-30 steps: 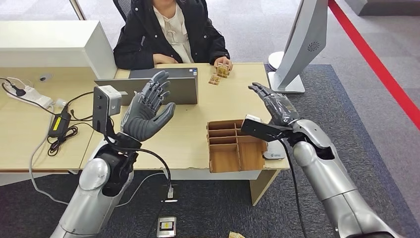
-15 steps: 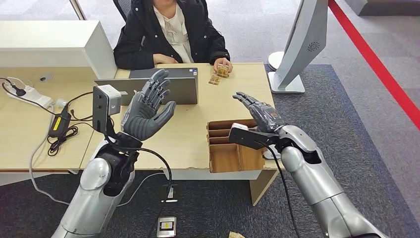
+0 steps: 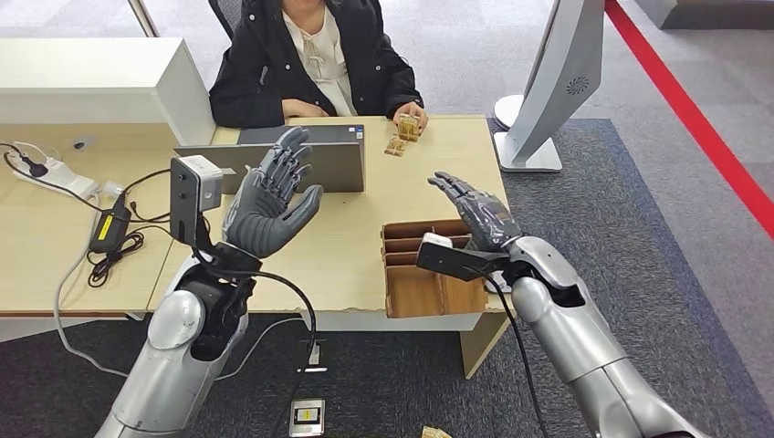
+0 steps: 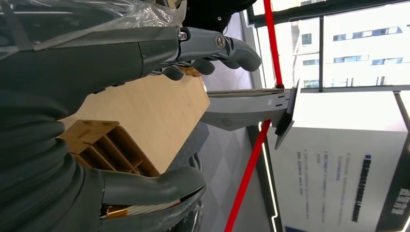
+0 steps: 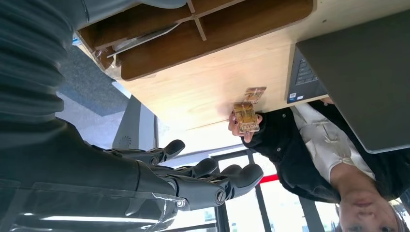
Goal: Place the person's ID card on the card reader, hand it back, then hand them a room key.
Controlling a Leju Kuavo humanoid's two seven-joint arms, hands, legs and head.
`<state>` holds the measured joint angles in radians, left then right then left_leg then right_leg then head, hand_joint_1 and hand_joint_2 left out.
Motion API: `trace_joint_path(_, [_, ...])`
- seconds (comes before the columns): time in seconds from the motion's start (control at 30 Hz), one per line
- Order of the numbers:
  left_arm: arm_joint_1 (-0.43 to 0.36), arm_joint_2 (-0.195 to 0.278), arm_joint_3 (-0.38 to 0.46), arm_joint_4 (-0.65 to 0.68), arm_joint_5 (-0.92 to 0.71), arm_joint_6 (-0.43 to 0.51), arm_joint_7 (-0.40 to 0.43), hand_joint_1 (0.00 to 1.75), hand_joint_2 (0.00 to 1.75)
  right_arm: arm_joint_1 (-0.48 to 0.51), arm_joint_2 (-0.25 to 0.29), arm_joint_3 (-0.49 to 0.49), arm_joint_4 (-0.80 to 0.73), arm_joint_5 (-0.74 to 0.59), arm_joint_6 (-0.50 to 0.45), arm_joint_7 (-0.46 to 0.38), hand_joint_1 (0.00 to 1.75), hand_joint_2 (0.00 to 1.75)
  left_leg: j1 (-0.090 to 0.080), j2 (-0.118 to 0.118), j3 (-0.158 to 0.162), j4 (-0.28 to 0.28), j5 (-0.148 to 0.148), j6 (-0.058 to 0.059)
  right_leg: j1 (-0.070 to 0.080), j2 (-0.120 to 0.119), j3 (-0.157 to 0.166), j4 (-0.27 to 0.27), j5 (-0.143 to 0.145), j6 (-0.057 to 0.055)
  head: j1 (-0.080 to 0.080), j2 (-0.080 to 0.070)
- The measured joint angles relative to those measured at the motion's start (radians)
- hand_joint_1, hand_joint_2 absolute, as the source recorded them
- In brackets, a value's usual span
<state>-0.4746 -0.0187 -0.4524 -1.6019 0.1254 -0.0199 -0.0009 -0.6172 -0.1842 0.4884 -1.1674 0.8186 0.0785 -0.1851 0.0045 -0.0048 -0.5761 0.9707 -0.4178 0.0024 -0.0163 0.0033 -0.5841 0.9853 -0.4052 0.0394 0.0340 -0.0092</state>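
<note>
Desk: mid-frame. Person: upper centre, holding card at the far edge. Left hand: left of centre, raised, spread wide, empty. Right hand: right of centre, spread, empty, over tray. Risk: reaching forward low, the right hand may clip the tray or fumble the card.

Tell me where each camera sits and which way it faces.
Head view: high on the body, looking down at the desk; both arms, left hand, right hand.
Left wrist view: behind the left hand, facing the wooden tray and monitor.
Right wrist view: behind the right hand, facing the person.
All share the tray.
</note>
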Motion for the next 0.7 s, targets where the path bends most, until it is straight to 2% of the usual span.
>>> trace_joint_path(0.3, [0.001, 0.0, 0.0, 0.0, -0.006, 0.004, 0.012, 0.0, 1.75, -0.003, 0.005, 0.004, 0.027, 0.046, -0.094, 0.007, 0.0, 1.75, 0.0, 0.0, 0.0, 0.0, 0.0, 0.0, 0.0, 0.0, 0.0, 0.0, 0.0, 0.0, 0.0, 0.0])
trace_joint_path(0.7, [0.007, 0.0, 0.0, -0.002, -0.01, 0.019, 0.023, 0.0, 1.75, -0.007, -0.002, -0.001, 0.071, 0.069, -0.113, 0.006, 0.0, 1.75, 0.0, 0.0, 0.0, 0.0, 0.0, 0.0, 0.0, 0.0, 0.0, 0.0, 0.0, 0.0, 0.0, 0.0])
